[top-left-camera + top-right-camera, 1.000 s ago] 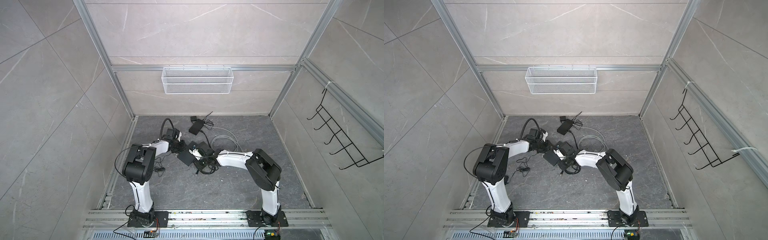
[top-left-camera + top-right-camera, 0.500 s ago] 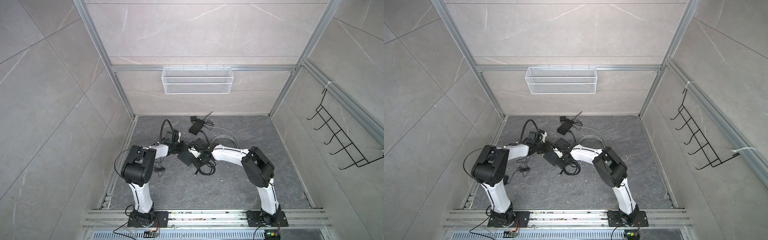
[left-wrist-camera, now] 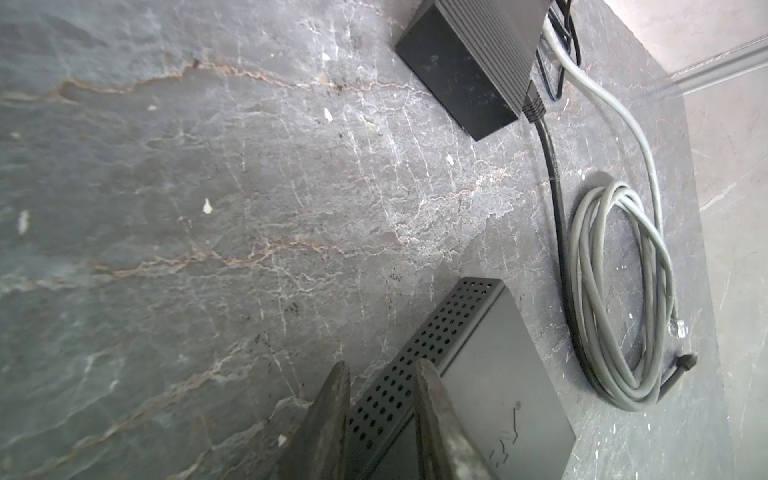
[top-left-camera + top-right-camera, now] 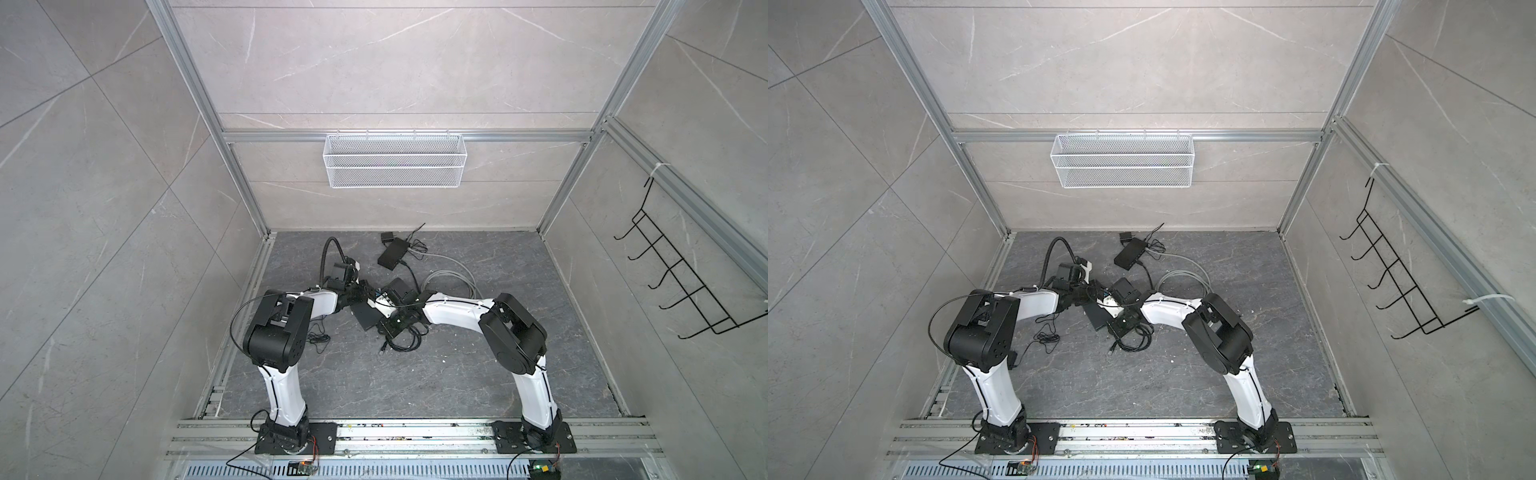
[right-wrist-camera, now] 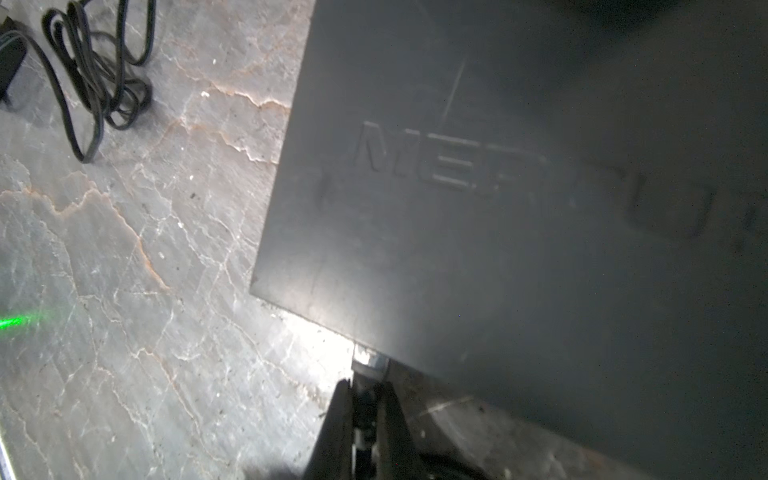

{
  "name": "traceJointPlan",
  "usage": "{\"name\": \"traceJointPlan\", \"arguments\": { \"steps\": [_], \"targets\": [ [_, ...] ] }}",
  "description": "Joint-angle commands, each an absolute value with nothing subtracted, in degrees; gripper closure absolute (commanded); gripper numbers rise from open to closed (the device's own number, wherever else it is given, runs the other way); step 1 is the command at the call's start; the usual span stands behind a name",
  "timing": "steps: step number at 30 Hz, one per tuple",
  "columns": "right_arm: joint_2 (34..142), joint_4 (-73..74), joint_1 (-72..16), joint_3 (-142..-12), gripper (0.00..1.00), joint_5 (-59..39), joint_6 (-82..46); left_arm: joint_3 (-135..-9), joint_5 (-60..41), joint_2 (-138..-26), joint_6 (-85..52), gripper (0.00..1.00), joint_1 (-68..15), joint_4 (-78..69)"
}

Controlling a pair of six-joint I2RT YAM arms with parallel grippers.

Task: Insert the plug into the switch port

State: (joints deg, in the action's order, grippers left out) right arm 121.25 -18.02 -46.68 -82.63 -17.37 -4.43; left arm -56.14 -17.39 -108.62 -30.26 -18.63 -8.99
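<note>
Shifted inward since a second ago, right gripper pinches the plug against the switch edge near the floor's middle. Left gripper clamps the switch. Insertion looks unfinished.

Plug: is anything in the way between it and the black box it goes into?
Nothing visible does. The right gripper holds the plug with its tip right at the switch edge. The port itself is hidden from view.
</note>
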Motion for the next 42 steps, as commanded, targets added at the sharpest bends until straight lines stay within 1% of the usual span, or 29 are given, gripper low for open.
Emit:
{"name": "traceJointPlan", "arguments": {
  "steps": [1,4,7,9,11,12,15,19,23,26,30,32,37,39,42],
  "targets": [
    [121.9,5.2,-46.0,-92.8,1.0,-9.6,-1.6,-48.6,-34.1,-113.4,-33.3,0.7,-28.4,16.9],
    [121.0,2.9,-45.6,-91.6,1.0,-2.1,-6.2,-48.1,-33.2,-113.2,-34.1,0.71,-28.3,16.9],
    [119.9,3.3,-44.1,-89.3,1.0,2.6,-14.2,-47.7,-32.7,-113.2,-35.0,0.71,-28.4,16.5],
    [119.6,6.7,-43.0,-87.4,1.0,1.0,-18.4,-47.7,-33.0,-113.2,-35.1,0.71,-28.3,16.1],
    [120.2,9.7,-42.9,-87.5,1.0,-1.9,-18.2,-47.7,-33.2,-113.2,-35.0,0.72,-28.4,16.2],
    [120.8,9.0,-42.9,-88.9,1.0,-2.3,-18.2,-47.6,-33.2,-113.2,-34.9,0.72,-28.4,16.2],
    [122.2,3.1,-42.6,-93.6,1.0,1.3,-21.3,-46.9,-32.4,-112.8,-35.3,0.72,-28.4,16.1],
    [121.9,5.0,-42.5,-93.9,1.0,2.3,-24.6,-46.2,-32.1,-112.4,-35.7,0.72,-28.4,15.4],
    [123.9,3.5,-42.8,-96.6,1.0,2.8,-23.7,-46.2,-32.6,-112.8,-35.9,0.72,-28.6,14.9],
    [124.5,8.6,-42.7,-94.5,1.0,2.8,-23.1,-45.9,-32.7,-112.8,-35.9,0.72,-28.8,14.8],
    [124.9,7.5,-42.8,-95.5,1.0,3.4,-23.9,-45.0,-32.4,-112.8,-36.5,0.72,-28.7,14.2],
    [124.2,6.5,-42.8,-95.5,1.0,3.0,-23.9,-44.7,-32.3,-112.7,-36.6,0.73,-28.8,14.0],
    [119.6,5.9,-42.9,-90.4,0.93,-2.0,-21.5,-46.5,-30.3,-112.6,-34.9,0.73,-27.9,16.6],
    [116.6,5.4,-43.1,-86.4,0.9,-4.9,-20.2,-47.8,-29.3,-112.3,-33.3,0.72,-25.8,18.4],
    [112.0,2.6,-43.1,-80.2,0.89,-8.6,-17.8,-50.2,-28.2,-110.8,-31.8,0.7,-20.8,20.0]
  ]
}}
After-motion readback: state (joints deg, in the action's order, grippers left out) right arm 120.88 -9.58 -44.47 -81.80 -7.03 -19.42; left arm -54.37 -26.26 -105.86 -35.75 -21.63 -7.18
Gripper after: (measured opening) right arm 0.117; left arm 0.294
